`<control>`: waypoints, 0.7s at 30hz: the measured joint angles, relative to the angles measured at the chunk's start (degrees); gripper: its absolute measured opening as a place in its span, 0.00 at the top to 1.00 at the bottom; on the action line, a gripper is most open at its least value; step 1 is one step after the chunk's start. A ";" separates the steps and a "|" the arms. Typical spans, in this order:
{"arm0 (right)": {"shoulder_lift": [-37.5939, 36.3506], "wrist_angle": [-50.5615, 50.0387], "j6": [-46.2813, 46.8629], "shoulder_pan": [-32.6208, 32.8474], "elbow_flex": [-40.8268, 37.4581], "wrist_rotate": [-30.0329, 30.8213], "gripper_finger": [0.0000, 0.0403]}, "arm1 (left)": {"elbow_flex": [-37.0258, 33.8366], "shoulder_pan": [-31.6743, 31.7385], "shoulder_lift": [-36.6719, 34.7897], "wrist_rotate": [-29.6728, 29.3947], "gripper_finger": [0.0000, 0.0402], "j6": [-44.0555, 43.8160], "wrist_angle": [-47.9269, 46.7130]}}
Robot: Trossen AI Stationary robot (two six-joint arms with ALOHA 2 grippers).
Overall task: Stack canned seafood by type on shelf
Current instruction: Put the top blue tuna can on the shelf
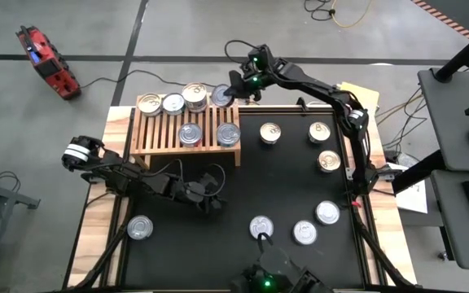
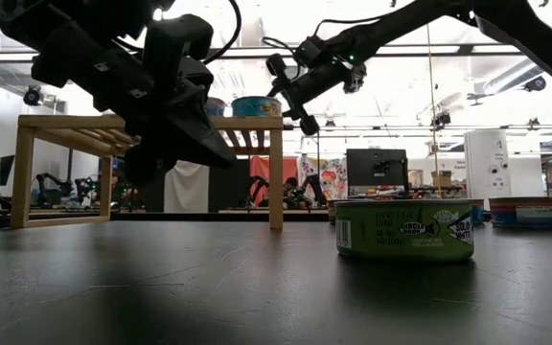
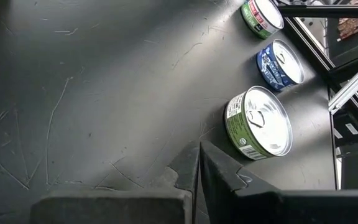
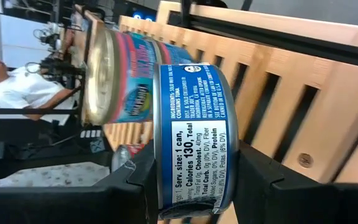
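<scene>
The light-wood shelf (image 1: 159, 140) stands at the table's far left. Two tins (image 1: 149, 103) and a higher one (image 1: 194, 94) stand along its far edge, and two more (image 1: 190, 134) sit near its front. My right gripper (image 1: 228, 91) is at the shelf's far right corner, shut on a blue-labelled tin (image 4: 194, 124). My left gripper (image 1: 210, 199) hovers shut over the table's near left, touching nothing. A green tin (image 3: 260, 121) stands beyond it. Several more tins (image 1: 319, 132) stand on the black mat. My right gripper pinches the blue-labelled tin between its two fingers, one on the lid's rim (image 4: 160, 168) and one under the bottom rim (image 4: 230, 168). The fingers (image 2: 281, 69) come nearly level from the table's far right. The tin sits upright at slat height; whether it rests there I cannot tell.
Loose tins stand on the mat: three at the right (image 1: 329, 160), three along the near edge (image 1: 304, 232) and one at the near left (image 1: 139, 227). In the low view a green tin (image 2: 405, 230) stands close to the camera. A person shows beyond the table (image 4: 11, 87).
</scene>
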 joint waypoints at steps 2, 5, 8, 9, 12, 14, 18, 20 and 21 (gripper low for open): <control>0.00 -0.72 -0.71 0.00 -0.30 0.37 0.67 | 0.00 0.00 0.00 0.00 1.00 0.00 0.00; 0.00 -0.98 -1.23 0.00 -0.39 1.02 0.67 | 0.00 0.00 0.00 -0.47 1.00 0.02 0.00; 0.00 -0.94 -1.28 0.05 -0.39 1.03 0.67 | 0.00 0.00 0.00 -0.63 1.00 0.02 0.01; 0.00 -0.95 -1.45 0.11 -0.39 1.05 0.67 | 0.00 0.00 0.00 -0.81 1.00 0.02 0.02; 0.00 -0.94 -1.59 0.28 -0.48 1.02 0.67 | 0.00 0.00 0.00 -1.18 1.00 0.18 0.02; 0.00 -0.96 -1.60 0.39 -0.50 1.03 0.67 | 0.00 0.00 0.00 -1.29 1.00 0.28 0.02; 0.00 -1.12 -1.76 0.61 -0.52 1.07 0.62 | 0.00 0.00 0.02 -1.38 1.00 0.31 0.02; 0.00 -1.28 -1.75 0.63 -0.52 1.05 0.58 | 0.00 0.00 0.02 -1.49 1.00 0.43 0.02; 0.00 -1.26 -1.77 0.63 -0.52 1.05 0.56 | 0.00 0.00 0.02 -1.79 1.00 0.48 0.02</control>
